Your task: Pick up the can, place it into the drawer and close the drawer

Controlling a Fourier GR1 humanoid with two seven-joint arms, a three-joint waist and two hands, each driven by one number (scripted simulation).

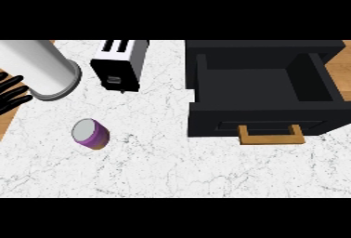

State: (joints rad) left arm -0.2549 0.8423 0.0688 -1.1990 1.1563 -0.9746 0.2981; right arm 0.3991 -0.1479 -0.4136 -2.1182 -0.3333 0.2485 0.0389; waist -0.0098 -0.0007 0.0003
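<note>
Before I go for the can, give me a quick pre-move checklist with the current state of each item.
1. Can in view, standing alone on the counter: ok.
2. Drawer pulled open, inside bare: ok.
3. Path from can to drawer free of things: ok.
4. Toaster apart from the can: ok.
5. Left hand visible, fingers spread, holding nothing: ok.
6. Right hand position: cannot tell, it is out of view.

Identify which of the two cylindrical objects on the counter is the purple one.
The small can, lower left on the marble counter, has a purple side and grey top. The other cylinder, at upper left beside the toaster, is larger and plain grey-white.
</note>
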